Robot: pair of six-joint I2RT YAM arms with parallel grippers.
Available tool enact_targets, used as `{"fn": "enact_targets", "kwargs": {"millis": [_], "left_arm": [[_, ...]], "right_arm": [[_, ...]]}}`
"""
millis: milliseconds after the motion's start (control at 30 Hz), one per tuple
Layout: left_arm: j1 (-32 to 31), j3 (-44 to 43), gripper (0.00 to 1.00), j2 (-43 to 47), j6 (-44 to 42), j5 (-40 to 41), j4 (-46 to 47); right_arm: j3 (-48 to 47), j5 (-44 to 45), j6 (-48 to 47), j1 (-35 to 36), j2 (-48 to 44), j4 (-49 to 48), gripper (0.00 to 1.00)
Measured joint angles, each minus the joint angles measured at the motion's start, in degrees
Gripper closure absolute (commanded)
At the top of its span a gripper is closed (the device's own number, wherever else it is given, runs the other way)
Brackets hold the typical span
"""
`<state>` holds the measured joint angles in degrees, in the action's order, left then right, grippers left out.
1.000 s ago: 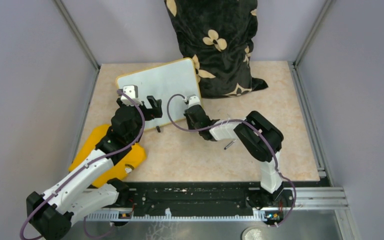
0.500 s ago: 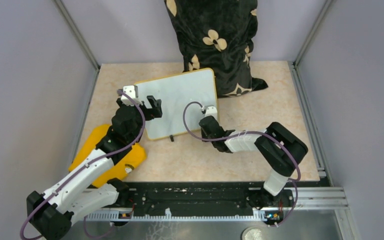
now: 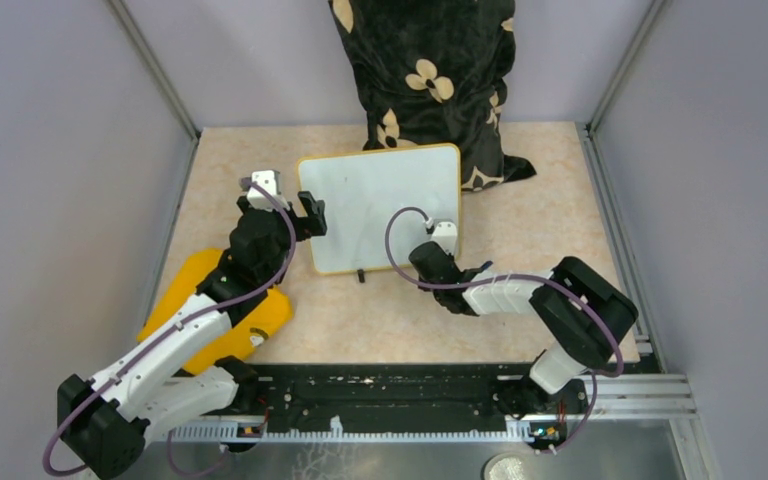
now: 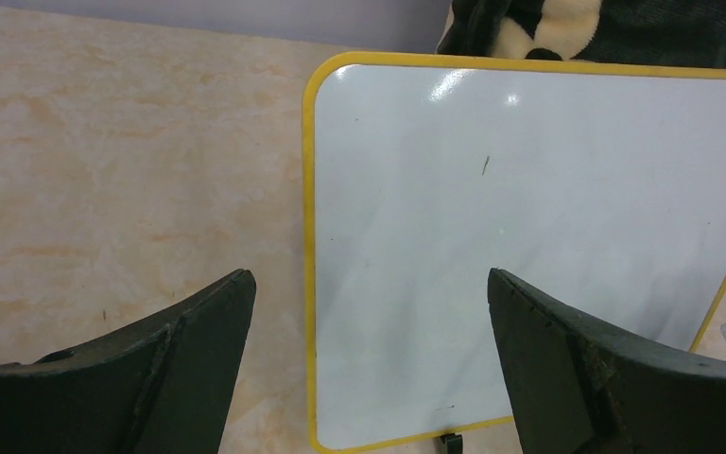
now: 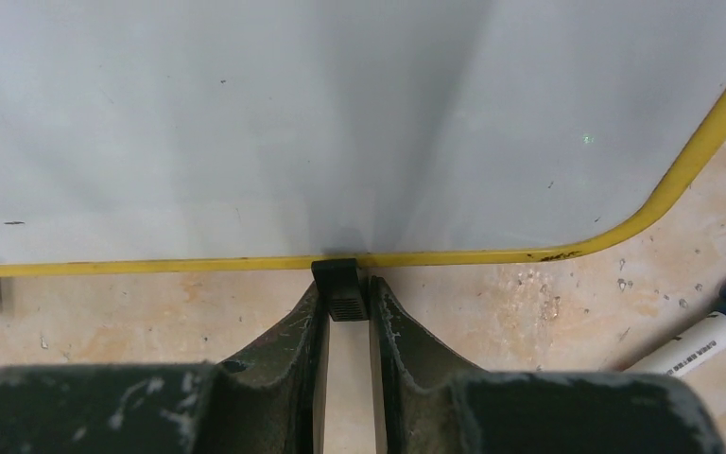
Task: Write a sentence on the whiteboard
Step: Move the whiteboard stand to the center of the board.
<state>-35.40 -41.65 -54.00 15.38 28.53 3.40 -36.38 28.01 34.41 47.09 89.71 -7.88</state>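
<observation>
Whiteboard (image 3: 380,205) lies flat on the beige table (image 3: 560,200), upper centre of the top view. Its far right corner is against a dark cushion (image 3: 430,80) with cream flowers.

Right arm: you see it rise from its base at lower right, fold at an elbow near the right edge, and run its forearm low and leftward to the board's near right corner. Right gripper (image 5: 345,298) is clenched on the small black foot (image 5: 340,287) under the yellow rim, one finger on each side of it.

Left arm: it reaches diagonally from lower left, over the yellow cloth (image 3: 210,310), to the board's left edge. Left gripper (image 4: 369,279) is released, jaws spread wide. In its wrist view one finger sits over the table and the other over the white surface. Neither touches.

Writing: the board face shows only a short dark tick and a few specks. A marker (image 5: 709,331) with a blue cap and white barrel lies on the table at lower right of the right wrist view. Its barrel print is too small to read.
</observation>
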Motion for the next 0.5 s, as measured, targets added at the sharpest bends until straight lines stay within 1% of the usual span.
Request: {"fn": "enact_targets", "kwargs": {"millis": [500], "left_arm": [[0.0, 0.0, 0.02, -0.4, 0.0, 0.0, 0.0]], "right_arm": [[0.0, -0.5, -1.8, -3.3, -0.1, 0.2, 0.94]]}}
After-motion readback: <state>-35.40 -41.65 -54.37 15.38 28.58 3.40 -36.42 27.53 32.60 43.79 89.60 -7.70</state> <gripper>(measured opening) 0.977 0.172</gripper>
